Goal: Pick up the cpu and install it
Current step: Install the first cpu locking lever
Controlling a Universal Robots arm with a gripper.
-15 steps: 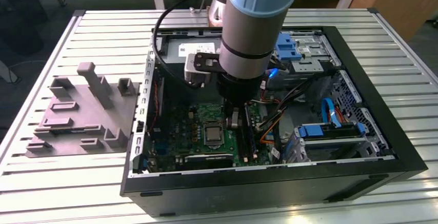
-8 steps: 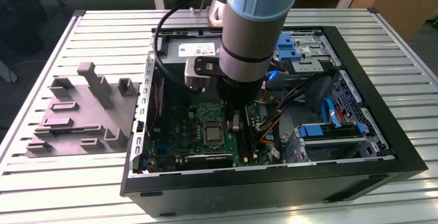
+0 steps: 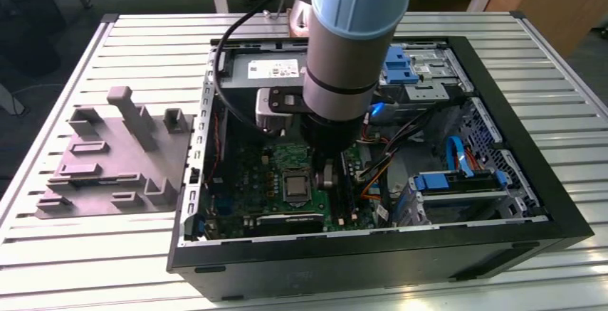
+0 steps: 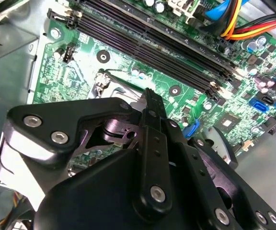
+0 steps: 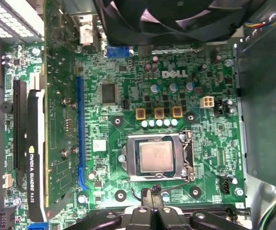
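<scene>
The cpu point(image 5: 156, 158), a pale silvery square chip, lies flat in the motherboard socket point(image 5: 188, 158), framed by the socket's metal bracket. In the exterior view the cpu point(image 3: 296, 185) sits in the middle of the green board inside the open computer case point(image 3: 380, 254). My gripper point(image 5: 153, 211) hovers just off one edge of the socket, its two black fingers point(image 5: 140, 216) close together with nothing between them. The second wrist view shows the gripper point(image 4: 150, 103) from behind, pointing down at the board. In the exterior view the gripper point(image 3: 328, 177) reaches down into the case beside the socket.
A grey moulded tray point(image 3: 105, 161) with raised blocks lies on the slatted table point(image 3: 57, 254) at the exterior view's left. Inside the case are a black graphics card point(image 5: 36, 158), a fan point(image 5: 176, 14), memory slots point(image 4: 152, 38), coloured cables point(image 4: 238, 21) and blue-tabbed drive cages point(image 3: 456, 183).
</scene>
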